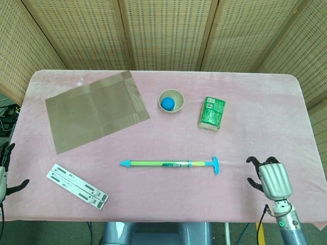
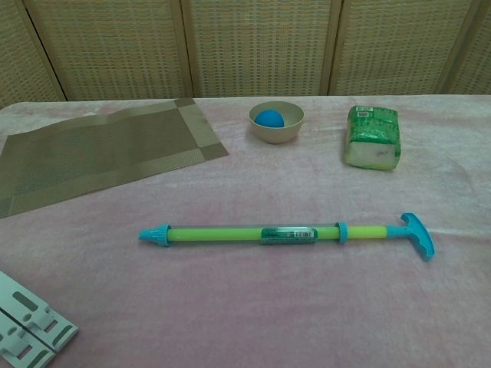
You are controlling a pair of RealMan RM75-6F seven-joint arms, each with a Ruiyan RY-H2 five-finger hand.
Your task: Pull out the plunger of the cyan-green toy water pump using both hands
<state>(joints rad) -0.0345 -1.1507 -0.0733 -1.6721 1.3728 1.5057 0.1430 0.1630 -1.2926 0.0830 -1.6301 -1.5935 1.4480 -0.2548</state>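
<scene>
1. The cyan-green toy water pump (image 1: 171, 164) lies flat near the middle of the pink surface (image 1: 255, 102), lengthwise left to right; its cyan nozzle tip (image 1: 124, 163) points left and its T-shaped plunger handle (image 1: 215, 165) is at the right end; nothing touches it.
2. The right hand (image 1: 270, 178) hovers at the near right of the surface, well apart from the handle, holding nothing, its dark fingers bent inward.
3. The left hand (image 1: 5, 171) shows only partly at the left edge, fingers apart, holding nothing.
4. Beyond the pump stand a beige bowl (image 1: 170, 101) containing a blue ball (image 1: 167, 104), a green packet (image 1: 212, 113) and a brown placemat (image 1: 94, 109); a white slotted strip (image 1: 76, 186) lies near the front left.
</scene>
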